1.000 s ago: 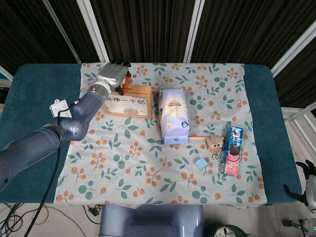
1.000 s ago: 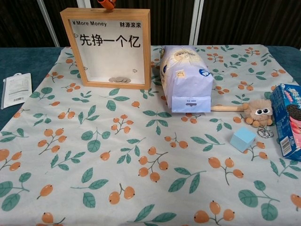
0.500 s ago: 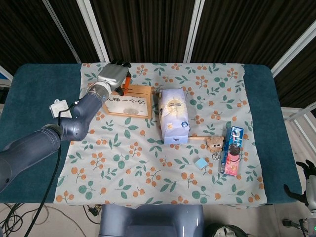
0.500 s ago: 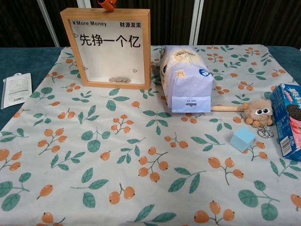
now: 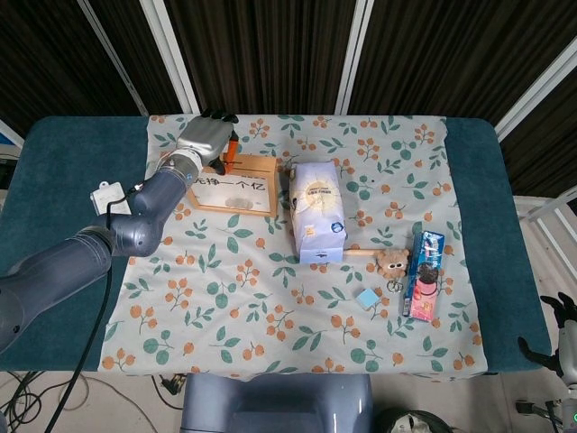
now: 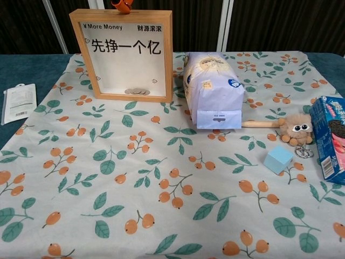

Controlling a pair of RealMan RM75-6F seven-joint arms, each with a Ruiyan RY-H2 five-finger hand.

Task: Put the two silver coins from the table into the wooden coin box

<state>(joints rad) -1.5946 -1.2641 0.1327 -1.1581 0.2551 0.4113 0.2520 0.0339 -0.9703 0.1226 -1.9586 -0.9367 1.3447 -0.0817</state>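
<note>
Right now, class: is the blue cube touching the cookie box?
Apart. The chest view shows patterned cloth between the blue cube and the cookie box; the head view shows the same gap.

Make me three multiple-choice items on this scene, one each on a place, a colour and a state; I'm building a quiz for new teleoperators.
1. Where is the left hand?
A. at the top edge of the wooden coin box
B. on the bread bag
C. on the cookie box

2. What colour is the small cube?
A. red
B. light blue
C. black

3. How does the wooden coin box stand?
A. face down
B. upright
C. on its side

Key: 1 A, the head view shows the hand there. 2 B, chest view. 3 B, its text reads level.
</note>
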